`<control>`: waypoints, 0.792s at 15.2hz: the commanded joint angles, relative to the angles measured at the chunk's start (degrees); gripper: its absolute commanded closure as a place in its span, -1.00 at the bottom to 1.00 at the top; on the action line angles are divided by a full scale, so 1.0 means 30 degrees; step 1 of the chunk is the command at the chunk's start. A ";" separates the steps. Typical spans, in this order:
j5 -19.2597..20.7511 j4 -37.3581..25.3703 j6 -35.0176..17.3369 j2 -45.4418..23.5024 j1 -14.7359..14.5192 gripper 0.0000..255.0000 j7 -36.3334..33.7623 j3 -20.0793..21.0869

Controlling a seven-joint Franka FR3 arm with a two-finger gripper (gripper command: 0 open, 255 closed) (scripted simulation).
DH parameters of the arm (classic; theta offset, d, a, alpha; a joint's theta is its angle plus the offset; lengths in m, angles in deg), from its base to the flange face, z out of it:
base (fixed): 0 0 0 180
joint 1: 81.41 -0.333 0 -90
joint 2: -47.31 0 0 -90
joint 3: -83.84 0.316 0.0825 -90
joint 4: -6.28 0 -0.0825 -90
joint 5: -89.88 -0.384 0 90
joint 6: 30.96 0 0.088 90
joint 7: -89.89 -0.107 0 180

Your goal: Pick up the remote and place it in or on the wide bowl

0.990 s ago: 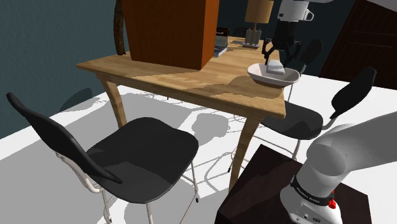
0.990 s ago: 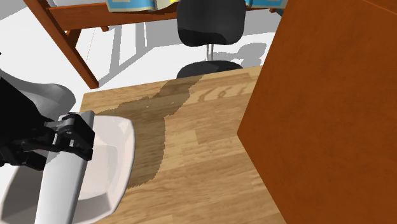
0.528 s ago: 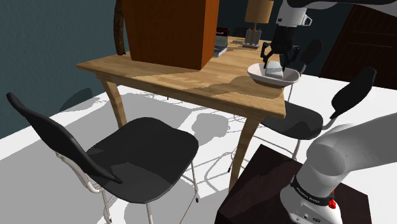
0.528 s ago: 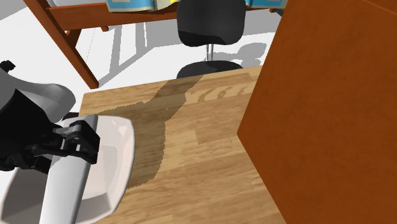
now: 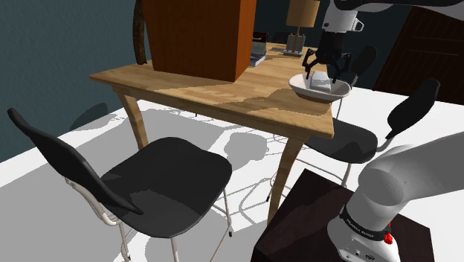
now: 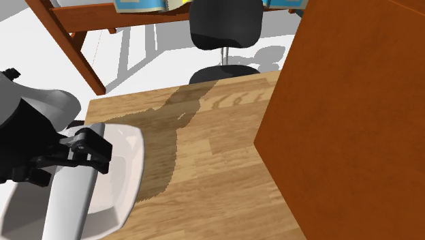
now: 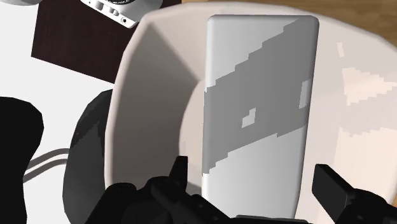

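Grey remote (image 7: 257, 108) lies in the white bowl (image 7: 147, 76) with my gripper (image 7: 251, 167) spread wide astride it, not gripping, so I judge the placing done and need only lift straight clear.

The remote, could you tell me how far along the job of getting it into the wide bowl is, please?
Done: the pale grey remote lies inside the white bowl, which stands on the wooden table. In hand: nothing; the gripper hangs over it, open, its fingers either side of the remote and clear of it. Left: seemingly only to lift the arm away.
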 commanded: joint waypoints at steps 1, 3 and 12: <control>-0.0006 0.0015 -0.0005 0.0004 -0.0004 -1.00 -0.0016 0.0012; -0.0068 -0.1640 0.1194 -0.0452 -0.0043 -1.00 0.0025 0.0051; -0.0120 -0.3203 0.2274 -0.0937 -0.0077 -1.00 0.0067 0.0076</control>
